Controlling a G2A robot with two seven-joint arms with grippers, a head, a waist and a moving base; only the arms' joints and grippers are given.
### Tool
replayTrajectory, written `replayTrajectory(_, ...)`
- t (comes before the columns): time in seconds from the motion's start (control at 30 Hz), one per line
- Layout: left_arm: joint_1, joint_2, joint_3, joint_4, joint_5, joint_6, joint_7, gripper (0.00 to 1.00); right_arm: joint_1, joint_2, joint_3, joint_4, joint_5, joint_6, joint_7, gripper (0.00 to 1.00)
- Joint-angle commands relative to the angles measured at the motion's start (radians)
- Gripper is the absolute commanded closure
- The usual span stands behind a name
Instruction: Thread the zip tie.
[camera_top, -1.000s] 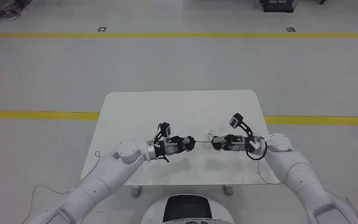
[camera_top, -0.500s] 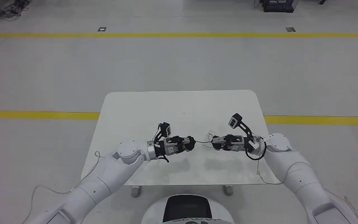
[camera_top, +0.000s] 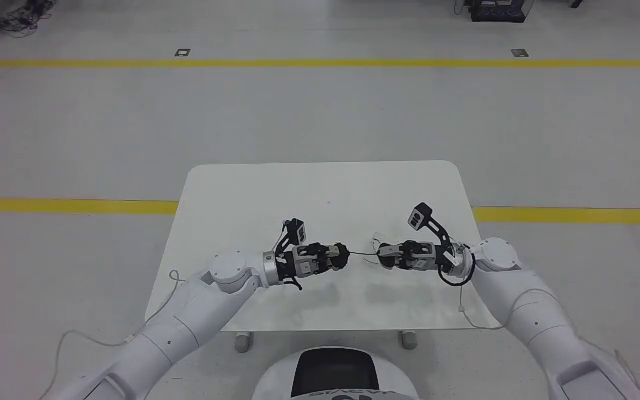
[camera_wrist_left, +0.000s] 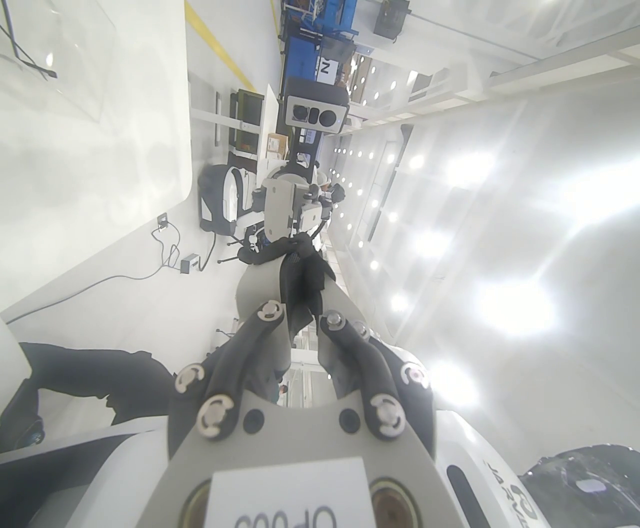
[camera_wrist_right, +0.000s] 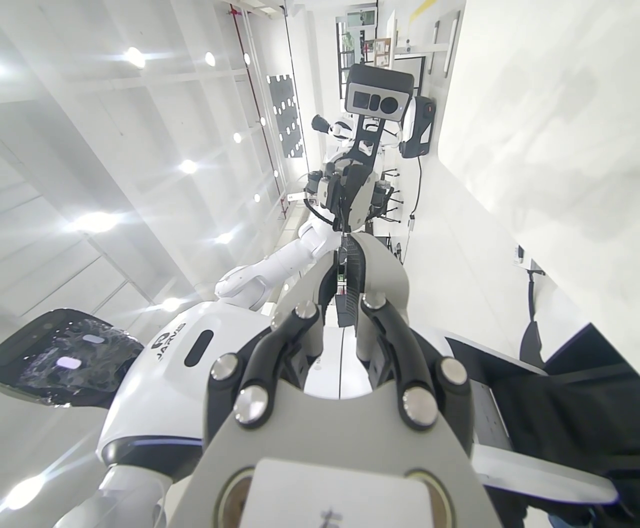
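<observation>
Spanning the short gap between the two sets of fingertips, the zip tie (camera_top: 361, 254) reads from above as a thin black strand. One end is pinched in the left gripper (camera_top: 342, 256) and the other in the right gripper (camera_top: 384, 257), and their tips face each other, just apart. In the left wrist view the pale fingers (camera_wrist_left: 256, 295) are closed down on a dark, flat strap that runs between them and out past their tips. In the right wrist view the fingers (camera_wrist_right: 385, 272) are likewise clamped on a narrow black ribbed strip standing edge-on between the pads. Beneath both pairs of fingers lies a white table (camera_top: 320, 190) with rounded corners. Beyond it is a pale grey floor (camera_top: 300, 120) crossed by yellow lines (camera_top: 300, 63).
</observation>
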Motion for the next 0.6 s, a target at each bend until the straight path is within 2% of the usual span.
replayTrajectory(0.0, 0.000, 0.000, 0.000, 0.000, 0.000, 0.000, 0.000, 1.00, 0.000, 0.000, 0.000, 0.000, -0.001, 0.000, 0.000, 1.00)
replayTrajectory(0.33, 0.000, 0.000, 0.000, 0.000, 0.000, 0.000, 0.000, 1.00, -0.002, -0.001, 0.008, 0.004, -0.010, 0.000, 0.000, 1.00)
replayTrajectory(0.4, 0.000, 0.000, 0.000, 0.000, 0.000, 0.000, 0.000, 0.45, -0.002, -0.002, 0.009, 0.005, -0.010, 0.000, 0.000, 1.00)
replayTrajectory(0.43, 0.000, 0.000, 0.000, 0.000, 0.000, 0.000, 0.000, 0.08, -0.003, -0.003, 0.009, 0.005, -0.010, 0.000, 0.000, 1.00)
replayTrajectory(0.47, 0.000, 0.000, 0.000, 0.000, 0.000, 0.000, 0.000, 0.00, -0.003, -0.003, 0.009, 0.005, -0.009, 0.000, 0.000, 1.00)
replayTrajectory(0.57, 0.000, 0.000, 0.000, 0.000, 0.000, 0.000, 0.000, 0.00, -0.004, -0.004, 0.011, 0.008, -0.009, 0.000, 0.000, 1.00)
